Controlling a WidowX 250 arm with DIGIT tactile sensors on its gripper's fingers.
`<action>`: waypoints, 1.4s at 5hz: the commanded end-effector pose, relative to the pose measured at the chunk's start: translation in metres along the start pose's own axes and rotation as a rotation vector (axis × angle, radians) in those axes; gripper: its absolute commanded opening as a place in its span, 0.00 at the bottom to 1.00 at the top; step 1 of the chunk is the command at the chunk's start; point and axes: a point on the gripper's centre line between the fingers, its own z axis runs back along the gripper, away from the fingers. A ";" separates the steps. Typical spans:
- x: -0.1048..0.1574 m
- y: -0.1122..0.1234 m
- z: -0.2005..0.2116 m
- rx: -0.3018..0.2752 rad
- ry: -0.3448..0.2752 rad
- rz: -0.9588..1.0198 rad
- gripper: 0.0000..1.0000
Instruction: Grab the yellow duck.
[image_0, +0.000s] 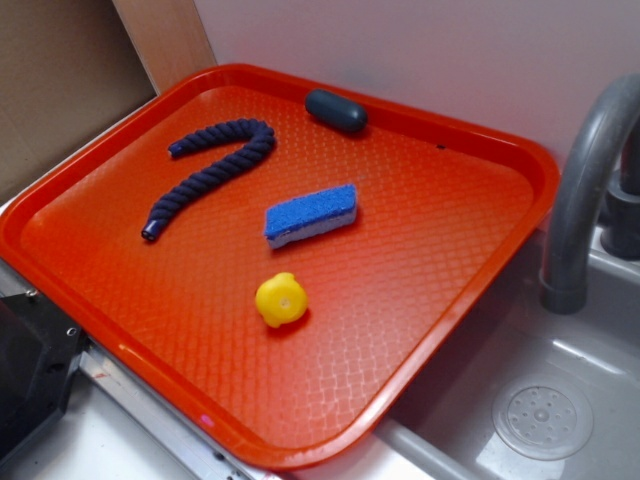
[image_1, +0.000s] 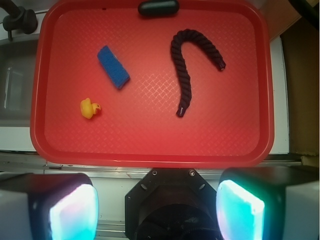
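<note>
Yellow duck (image_0: 281, 299), a small rounded bright yellow rubber toy with a small round hole showing on its upper side in the exterior view, lies on the textured floor of a large orange-red plastic tray (image_0: 450, 230) with a raised rim. Taking that tray as the landmark, the duck sits in its middle-front part, closer to the rim that faces the sink than to the far wall-side rim, and nothing touches it. Just behind it, toward the tray's centre, lies a rectangular blue sponge (image_0: 311, 215) with a paler underside, near the duck but apart from it. A dark navy twisted rope (image_0: 205, 176), bent into a hook shape, lies across the tray's other half, well apart from the duck. A dark grey-green oblong capsule-shaped object (image_0: 336, 110) rests against the tray's far rim by the pale wall. Beside the tray on one side is a grey sink basin (image_0: 545, 415) with a round drain and a curved grey faucet (image_0: 585, 190). In the wrist view the duck (image_1: 89, 108) appears at the left of the tray (image_1: 150, 150), with the sponge (image_1: 113, 66) above it, the rope (image_1: 192, 65) to the right and the capsule (image_1: 158, 7) at the top rim. The gripper (image_1: 156, 207) is outside the tray's near rim, above the pale surface (image_1: 287, 125) on which the tray rests; its two glowing pads (image_1: 72, 212) stand wide apart with nothing between them, well away from the duck.
</note>
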 end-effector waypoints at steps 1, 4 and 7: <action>0.000 0.000 0.000 0.000 0.000 0.000 1.00; 0.049 -0.089 -0.083 -0.068 -0.108 -0.421 1.00; 0.056 -0.114 -0.149 -0.021 0.018 -0.521 1.00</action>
